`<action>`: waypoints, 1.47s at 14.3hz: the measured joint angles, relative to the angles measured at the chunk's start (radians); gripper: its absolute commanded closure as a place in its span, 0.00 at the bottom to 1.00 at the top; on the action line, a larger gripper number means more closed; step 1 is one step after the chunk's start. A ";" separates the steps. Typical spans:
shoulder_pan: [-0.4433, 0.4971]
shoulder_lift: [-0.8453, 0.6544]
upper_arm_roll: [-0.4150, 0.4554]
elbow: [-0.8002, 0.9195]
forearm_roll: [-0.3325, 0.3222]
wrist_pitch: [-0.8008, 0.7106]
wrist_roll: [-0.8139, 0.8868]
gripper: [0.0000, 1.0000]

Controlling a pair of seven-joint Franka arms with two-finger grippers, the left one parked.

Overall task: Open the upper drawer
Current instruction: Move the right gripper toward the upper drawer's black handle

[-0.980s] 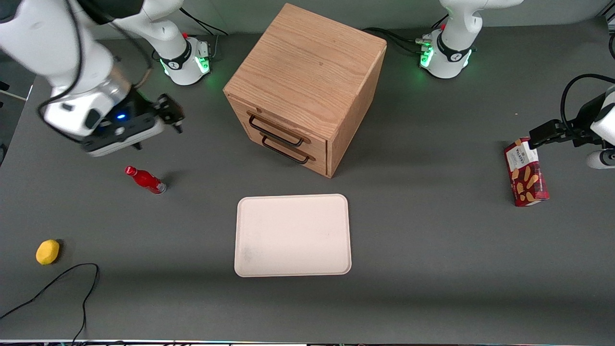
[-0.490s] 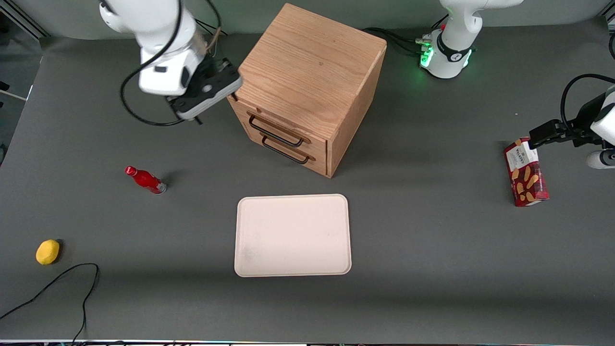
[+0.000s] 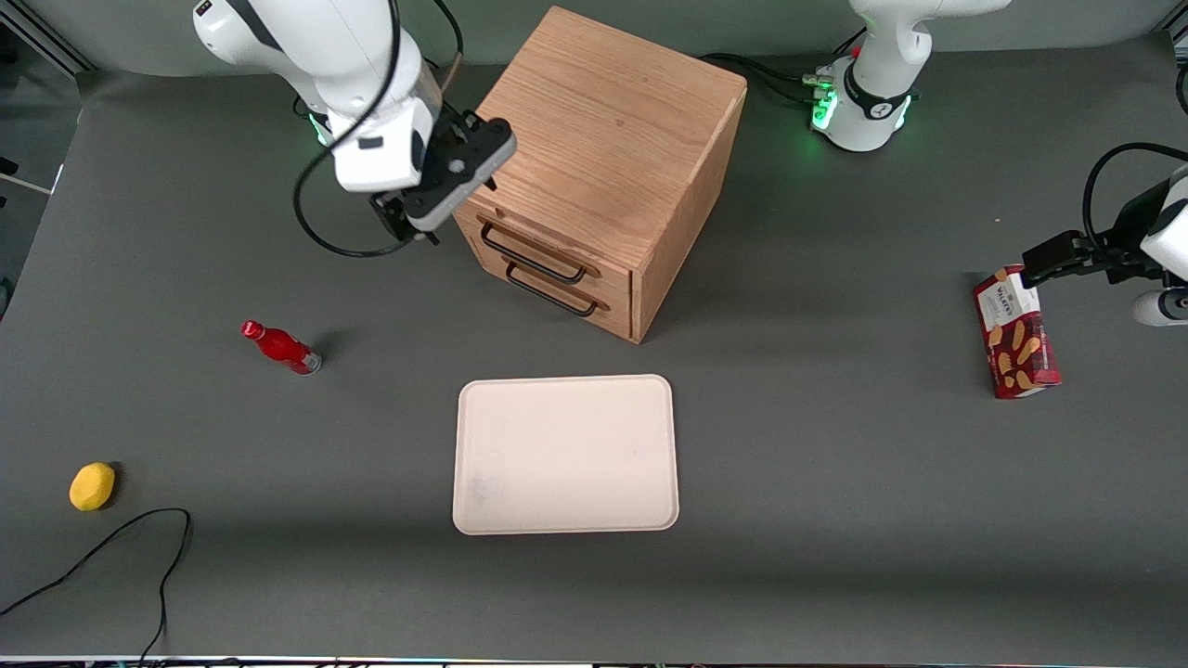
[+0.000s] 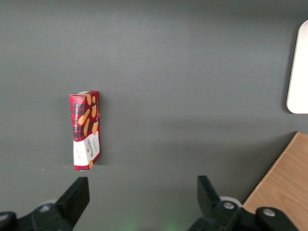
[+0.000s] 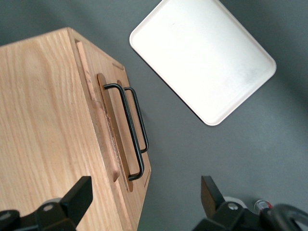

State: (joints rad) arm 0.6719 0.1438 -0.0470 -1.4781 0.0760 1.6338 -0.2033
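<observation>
tabletop scene shown from the front, ordered from the nearest item outward. a yellow lemon (image 3: 92, 486) is seen nearest the front camera, well apart from the gripper (image 3: 408, 225) and further toward the working arm's end of the table. a cream tray (image 3: 565, 455) is laid flat nearer the front camera than the gripper, in front of the cabinet (image 3: 594, 158); its pale corner is also caught in the right wrist view (image 5: 202, 57). a red bottle (image 3: 280, 347) is found standing upright, nearer the camera than the gripper and apart from it. a red biscuit box (image 3: 1014, 332) is placed well away from the gripper, toward the parked arm's end of the table, and is seen again in the left wrist view (image 4: 85, 130).

the gripper is held just beside the cabinet's upper front corner, at the working arm's end of the drawer fronts, above the table. its fingers (image 5: 76, 198) are spread wide with nothing between them, as shown in the right wrist view.

the upper drawer (image 3: 543, 243) is seen flush with the cabinet face, directly above the lower drawer (image 3: 560, 289). its black bar handle (image 5: 126, 130) is just beside the gripper and is not touched by it.
</observation>
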 measured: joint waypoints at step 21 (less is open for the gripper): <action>0.019 0.151 -0.038 0.094 0.071 -0.001 -0.194 0.00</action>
State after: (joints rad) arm 0.6909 0.2953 -0.0847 -1.3843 0.1468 1.6332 -0.3974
